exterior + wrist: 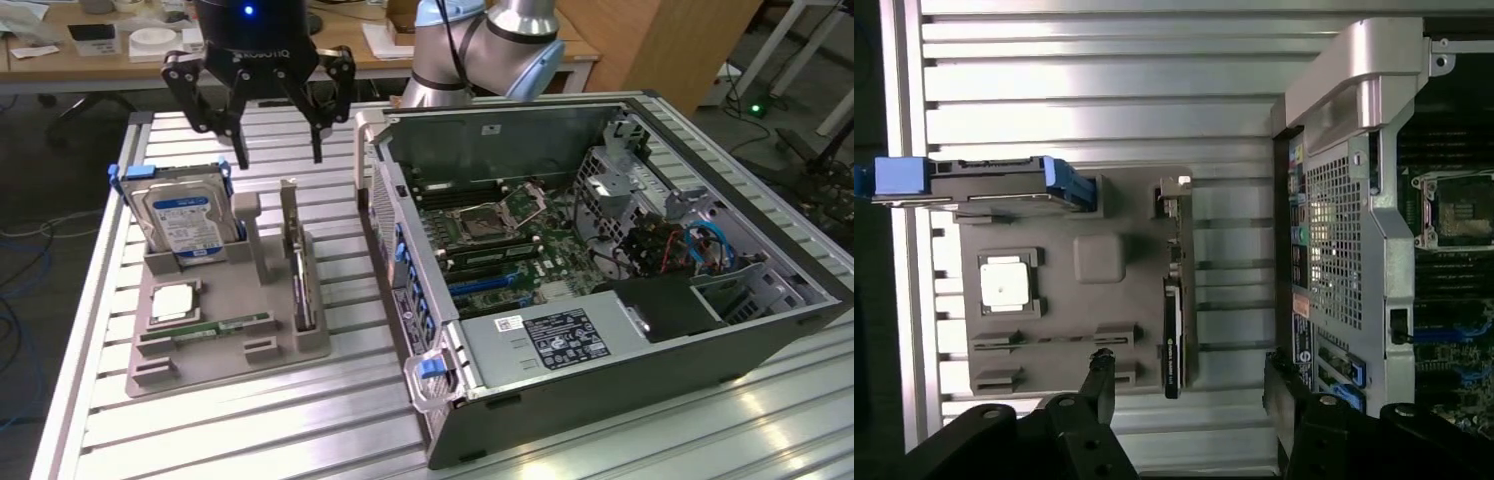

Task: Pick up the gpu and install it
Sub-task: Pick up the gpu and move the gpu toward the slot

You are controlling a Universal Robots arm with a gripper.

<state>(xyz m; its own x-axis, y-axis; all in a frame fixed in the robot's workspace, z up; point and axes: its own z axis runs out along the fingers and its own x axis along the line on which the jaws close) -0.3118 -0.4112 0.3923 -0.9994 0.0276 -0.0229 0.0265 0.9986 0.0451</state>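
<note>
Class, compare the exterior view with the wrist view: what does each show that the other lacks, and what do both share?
Exterior view: the power supply inside the open case, the arm, and desks behind it.
Wrist view: a top-down look at the thin upper edge of the gpu and at the case's rear grille.
Both: the open gripper hanging over the grey holder, with the hard drive and the gpu standing in it, not yet picked up.

Silver arm [514, 40] with pale-blue joint caps, black cable — black gripper [280, 152] (blue light, white lettering).
</note>
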